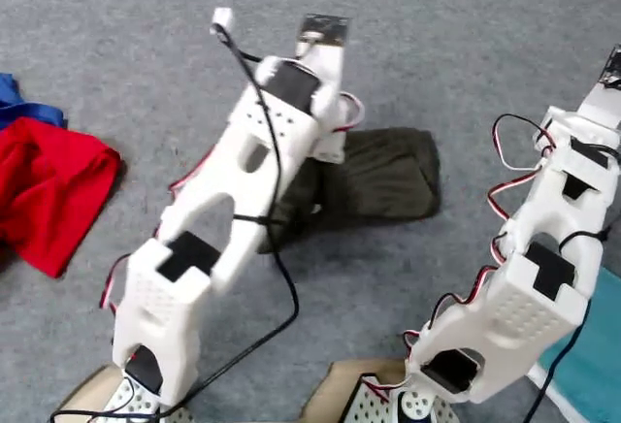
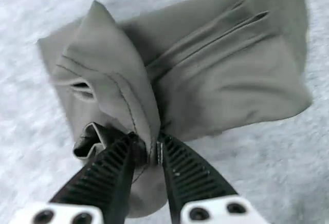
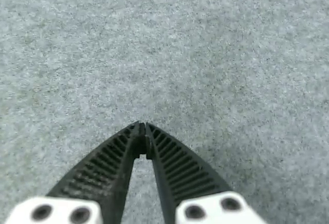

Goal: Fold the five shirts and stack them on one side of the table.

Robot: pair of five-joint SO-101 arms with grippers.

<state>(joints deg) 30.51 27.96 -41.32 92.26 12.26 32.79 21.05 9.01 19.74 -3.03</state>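
An olive-green shirt (image 1: 388,176) lies partly folded in the middle of the grey table. In the left wrist view my left gripper (image 2: 149,144) is shut on a bunched fold of this olive shirt (image 2: 221,75), pinching the cloth between its black fingers. In the high view the left arm (image 1: 262,142) covers the shirt's left part. My right gripper (image 3: 142,127) is shut with nothing in it, above bare grey carpet at the table's right side. A red shirt (image 1: 49,190) lies crumpled at the left edge, with a blue shirt (image 1: 19,103) just behind it.
A teal shirt (image 1: 592,355) lies at the near right edge beside the right arm (image 1: 543,268). Grey carpet (image 1: 126,45) covers the table, with open room at the back and between the red shirt and the olive one.
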